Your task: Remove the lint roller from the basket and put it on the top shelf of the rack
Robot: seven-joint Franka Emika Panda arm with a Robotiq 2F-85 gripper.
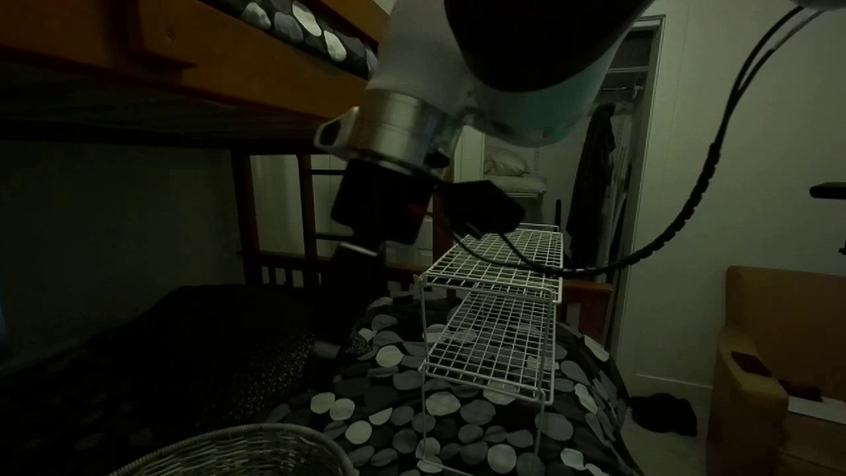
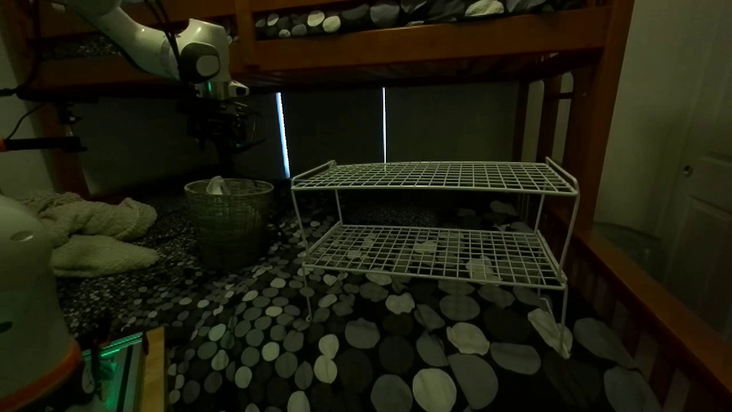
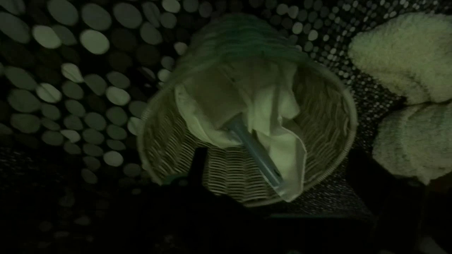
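Observation:
The lint roller (image 3: 255, 151) lies in the basket (image 3: 349, 116) in the wrist view, its grey-blue handle pointing toward the near rim and its pale roll resting on crumpled whitish material. The woven basket stands on the bed and shows in both exterior views (image 1: 264, 433) (image 2: 231, 229). A white bit pokes above its rim; I cannot tell whether it is roller or wrapping. My gripper (image 3: 279, 153) is open and empty above the basket, dark fingers apart; it also shows in an exterior view (image 2: 225, 134). The white wire rack (image 2: 434, 176) stands beside the basket, also seen in an exterior view (image 1: 505, 254).
A cream fluffy blanket (image 2: 103, 229) lies beside the basket. The wooden bunk-bed frame (image 2: 423, 48) runs overhead behind the arm. A spotted cover (image 2: 343, 332) lies under the rack. A tan armchair (image 1: 753, 370) stands off the bed. The room is dim.

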